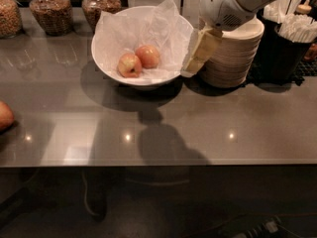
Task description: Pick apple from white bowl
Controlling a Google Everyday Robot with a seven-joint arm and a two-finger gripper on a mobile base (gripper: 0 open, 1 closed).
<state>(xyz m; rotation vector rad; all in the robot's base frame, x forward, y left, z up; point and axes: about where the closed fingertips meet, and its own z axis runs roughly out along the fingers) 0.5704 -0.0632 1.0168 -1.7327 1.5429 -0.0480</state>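
My tool (191,68) hangs just outside the right rim of the white bowl (101,58), between that bowl and the stack of paper bowls (233,58). Its tip sits higher than the bowl's rim, and by how much I cannot tell. Nor can I tell how far open it is, though I see nothing in its hold. The apple (148,56) I want lies inside the white bowl, a little in front of its middle, on the crinkled tissue paper (148,24). A second apple (129,65) with paler patches lies just beside it, toward the bowl's front left, so there are 2 fruits and only 1 is mine. As I judge it, the step in hand is the approach. I should first keep clear above the bowl's right rim, since pushing sideways lower down could shove the bowl across the worktop (237,113). Then I should travel left until I am straight over the redder apple and come down vertically. I would grip it on the 2 sides free of its neighbour, low enough to pass its widest part, because a round fruit will likely roll. I should watch that the tissue standing behind the bowl's middle does not get pinched.
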